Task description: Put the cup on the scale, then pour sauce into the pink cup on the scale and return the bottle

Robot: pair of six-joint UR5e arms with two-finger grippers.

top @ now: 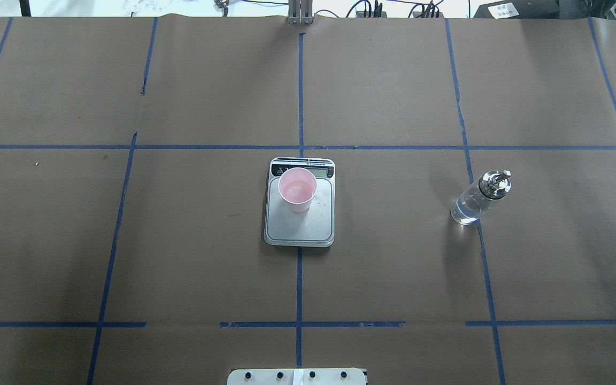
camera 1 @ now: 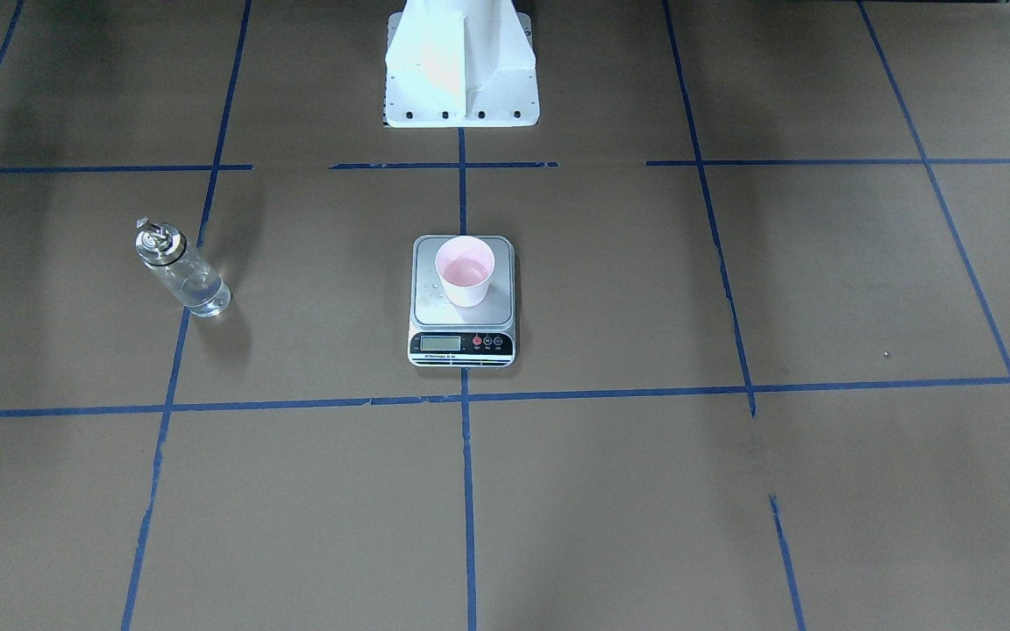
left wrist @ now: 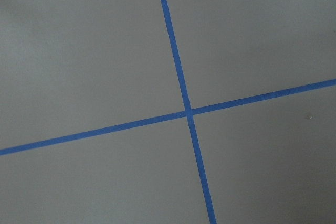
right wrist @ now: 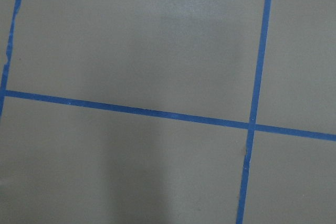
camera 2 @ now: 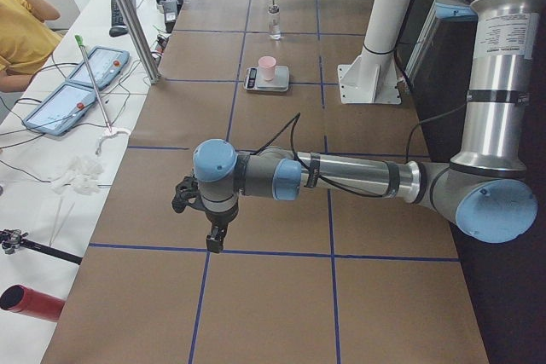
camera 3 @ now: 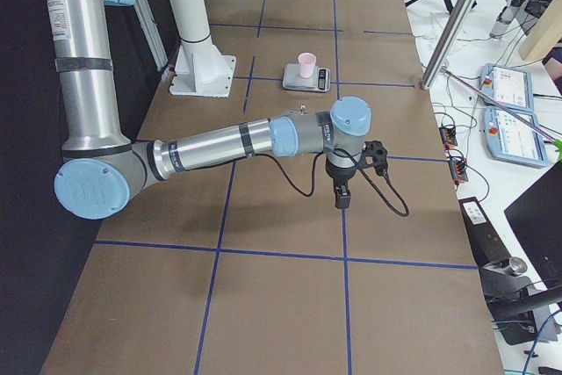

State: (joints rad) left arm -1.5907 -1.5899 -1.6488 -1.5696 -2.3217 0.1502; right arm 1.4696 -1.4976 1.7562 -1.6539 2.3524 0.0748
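The left jaws show only in the side view along the counter (top: 393,256), and from there I cannot tell whether they stand wide or narrow. The same holds for the right jaws, which are seen only from the other end. Both point straight down above the brown paper, and nothing is seen between them.

The left arm (camera 2: 341,176) is stretched out well above the counter at the robot's left end. The right arm (camera 3: 219,142) mirrors it at the right end. Each is well apart from the things in the middle, and each wrist camera sees only bare paper with crossing blue tape lines (left wrist: 184,111).

The white pedestal (camera 1: 461,61) stands at the robot's edge of the counter. In front of it, centred on a tape line, lies the scale (top: 300,230), with its display strip facing away from the robot.

The bottle (top: 474,200) stands upright on the robot's right side, well apart from the scale, its foot just beside a tape line. Clear sauce (top: 462,212) fills its lower part.

The cup (top: 297,188) stands upright on the scale's platform, toward the display end, with a sheen of liquid inside. A few small droplets (top: 321,205) lie on the platform just beside it.
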